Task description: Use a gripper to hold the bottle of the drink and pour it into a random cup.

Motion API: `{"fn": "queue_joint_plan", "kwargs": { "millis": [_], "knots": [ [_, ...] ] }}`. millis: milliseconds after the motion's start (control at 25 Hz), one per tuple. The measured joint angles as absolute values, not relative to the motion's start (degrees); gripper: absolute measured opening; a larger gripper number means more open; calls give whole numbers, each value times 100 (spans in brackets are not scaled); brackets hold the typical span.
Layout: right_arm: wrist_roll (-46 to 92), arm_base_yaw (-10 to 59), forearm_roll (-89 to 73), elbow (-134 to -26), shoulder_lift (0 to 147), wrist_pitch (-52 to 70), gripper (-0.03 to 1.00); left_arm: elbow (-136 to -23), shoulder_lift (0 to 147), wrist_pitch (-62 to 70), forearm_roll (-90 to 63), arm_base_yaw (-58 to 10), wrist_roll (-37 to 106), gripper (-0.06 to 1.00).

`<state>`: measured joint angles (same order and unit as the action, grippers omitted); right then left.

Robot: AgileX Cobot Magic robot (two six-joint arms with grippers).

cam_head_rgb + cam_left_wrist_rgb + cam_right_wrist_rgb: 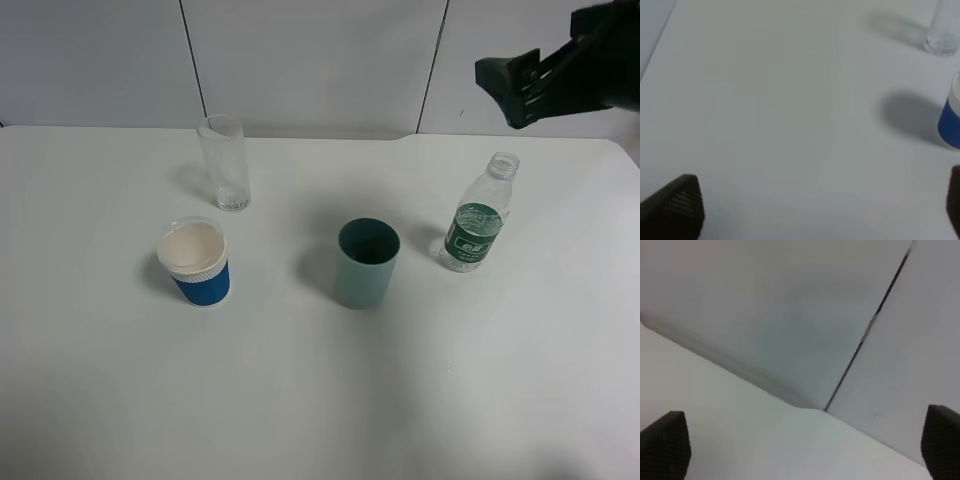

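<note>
White table (120,400), panelled wall behind; nothing gripped, nothing poured yet.
Stands upright at right of centre in the high view, uncapped: bottle (478,217), just right of teal cup (367,263). Hangs at upper right, above and behind the bottle, well apart from it, jaws spread wide and empty: right gripper (520,88). Left gripper (810,210) likewise released, well away from blue cup (951,120).
</note>
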<state>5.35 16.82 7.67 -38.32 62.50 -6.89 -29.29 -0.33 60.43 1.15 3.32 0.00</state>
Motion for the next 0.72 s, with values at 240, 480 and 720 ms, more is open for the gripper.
{"fn": "queue_joint_plan", "kwargs": {
  "millis": [240,480,720],
  "knots": [
    [-293,1329,1953,-4751,6240,655,91,-2929,-33,6043,115,332,0,98],
    [-510,130,1919,-4853,5872,1121,91,-2929,-33,6043,115,332,0,98],
    [-288,-307,1601,-4863,5000,2057,91,-2929,-33,6043,115,332,0,98]
  ]
}}
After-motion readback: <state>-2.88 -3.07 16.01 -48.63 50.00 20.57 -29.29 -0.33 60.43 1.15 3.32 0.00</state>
